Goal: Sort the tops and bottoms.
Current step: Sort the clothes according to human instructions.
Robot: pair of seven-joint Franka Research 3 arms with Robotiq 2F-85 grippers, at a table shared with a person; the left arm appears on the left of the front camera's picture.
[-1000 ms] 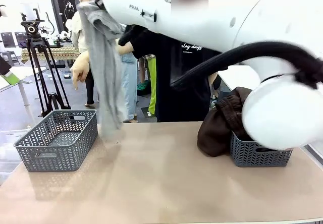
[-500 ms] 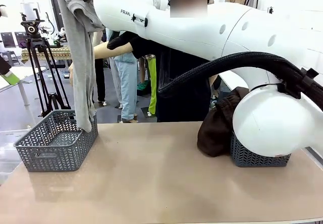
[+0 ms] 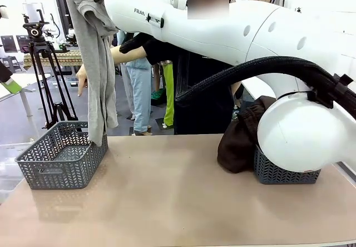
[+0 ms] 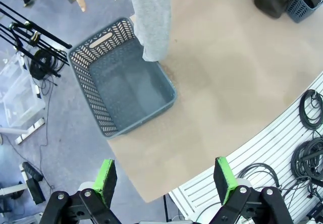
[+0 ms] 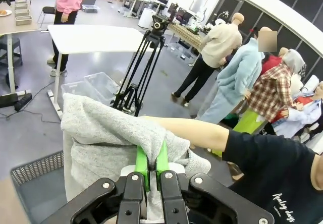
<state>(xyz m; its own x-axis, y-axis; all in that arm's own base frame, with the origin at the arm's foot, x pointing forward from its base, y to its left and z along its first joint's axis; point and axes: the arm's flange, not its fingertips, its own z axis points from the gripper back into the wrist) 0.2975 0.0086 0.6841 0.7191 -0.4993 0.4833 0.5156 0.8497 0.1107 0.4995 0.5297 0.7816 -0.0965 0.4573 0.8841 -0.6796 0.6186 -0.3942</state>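
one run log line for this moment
right claw: shut on grey garment | above left basket | left claw: open

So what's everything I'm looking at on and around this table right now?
Garment: one, light grey, hanging from the right gripper above the left basket.
Baskets: two, grey mesh; left basket empty, right basket holding garments.
Dark garments: a brown one spilling over the right basket; black cloth in the left wrist view.
Table: one, tan.
Tripod: one, black, behind the table.
Person's hand: pointing down toward the left basket.
Right gripper: shut on the light grey garment.
Left gripper: open, above the table.
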